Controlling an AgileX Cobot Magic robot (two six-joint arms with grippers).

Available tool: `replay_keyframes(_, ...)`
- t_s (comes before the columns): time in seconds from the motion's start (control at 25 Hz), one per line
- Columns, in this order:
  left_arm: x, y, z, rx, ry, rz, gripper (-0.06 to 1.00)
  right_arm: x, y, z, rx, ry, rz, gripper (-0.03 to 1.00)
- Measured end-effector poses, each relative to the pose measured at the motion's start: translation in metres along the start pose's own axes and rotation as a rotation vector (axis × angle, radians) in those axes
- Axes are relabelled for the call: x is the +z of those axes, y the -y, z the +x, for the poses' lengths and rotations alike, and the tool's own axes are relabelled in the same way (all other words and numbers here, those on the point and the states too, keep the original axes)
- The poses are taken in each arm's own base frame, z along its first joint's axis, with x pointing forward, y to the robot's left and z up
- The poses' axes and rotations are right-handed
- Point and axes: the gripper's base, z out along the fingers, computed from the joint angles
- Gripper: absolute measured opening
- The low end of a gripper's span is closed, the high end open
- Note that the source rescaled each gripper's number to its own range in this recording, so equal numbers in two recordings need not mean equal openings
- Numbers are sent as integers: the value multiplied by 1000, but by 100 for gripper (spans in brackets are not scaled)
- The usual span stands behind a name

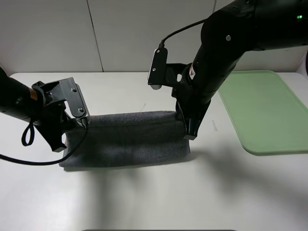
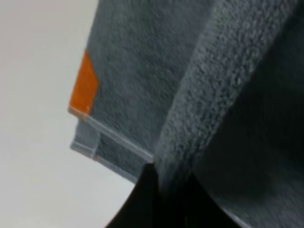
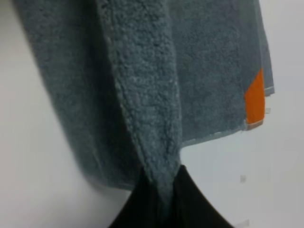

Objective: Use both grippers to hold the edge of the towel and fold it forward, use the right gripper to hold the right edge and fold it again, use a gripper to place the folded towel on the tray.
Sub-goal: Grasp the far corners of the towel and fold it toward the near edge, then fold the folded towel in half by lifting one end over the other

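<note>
Nearest the camera, the bare white table (image 1: 144,202) runs in front of the towel; then comes the grey towel (image 1: 127,144) itself, its long axis lying crosswise from one arm to the other, its near part resting on the table and its far edge lifted off it.

At the towel's left end the left gripper (image 1: 72,129) is clamped on the raised edge; its wrist view shows the dark jaws closed to a thin pinch with a ridge of terry (image 2: 199,95) squeezed between them.

At the towel's right end the right gripper (image 1: 187,126) does the same; its jaws are shut tight around a fold of pile (image 3: 147,104), nothing else in them.

Each wrist view also shows a flat layer of towel beyond the pinch, ending in a corner with an orange patch (image 2: 84,88) (image 3: 255,97); that free edge lies apart from the held edge, on the table.

So the coming move seems to turn on this: the held edge runs parallel to the free edge, and both grippers must open together and let it drop close to where it is now; any lag of one arm would skew the fold.

Farthest off, to the towel's right and well apart from it, lies the green tray (image 1: 264,110); the right arm is the nearer one to it.
</note>
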Motion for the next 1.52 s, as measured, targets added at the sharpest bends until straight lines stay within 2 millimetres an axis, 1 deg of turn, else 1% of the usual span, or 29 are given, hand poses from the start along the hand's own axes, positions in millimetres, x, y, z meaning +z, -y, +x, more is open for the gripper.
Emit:
replay_keyframes(0.36,3,-8,-9,11,110,-90,1,6,1,1,-11,-17,5,0)
replay_keyframes(0.44,3,-8,-9,11,114,-93,3,6,1,0,-14,-15,9,0)
replay_keyframes(0.52,3,-8,-9,11,114,-93,8,6,3,-1,-24,2,30,1)
replay_keyframes(0.56,3,-8,-9,11,114,-93,14,6,4,-2,-27,9,40,8)
replay_keyframes(0.6,3,-8,-9,10,114,-93,21,6,4,-2,-23,13,44,19)
replay_keyframes(0.64,3,-8,-9,9,114,-93,28,6,5,-3,-13,17,48,41)
replay_keyframes(0.68,3,-8,-9,7,110,-90,39,6,5,-3,5,19,54,65)
replay_keyframes(0.72,3,-7,-8,2,103,-84,51,6,6,-3,19,19,63,77)
replay_keyframes(0.76,3,-7,-8,-5,100,-81,63,6,7,-2,32,15,73,87)
replay_keyframes(0.8,3,-7,-8,-17,100,-79,71,6,8,-2,41,9,84,92)
replay_keyframes(0.84,3,-7,-8,-26,101,-79,79,6,9,-1,46,5,92,95)
replay_keyframes(0.88,3,-7,-8,-29,105,-82,84,6,9,-1,54,2,97,97)
replay_keyframes(1.0,3,-7,-8,-35,109,-85,90,6,10,0,58,-3,105,99)
replay_keyframes(1.52,2,-7,-8,-40,114,-88,93,6,9,-1,78,1,95,100)
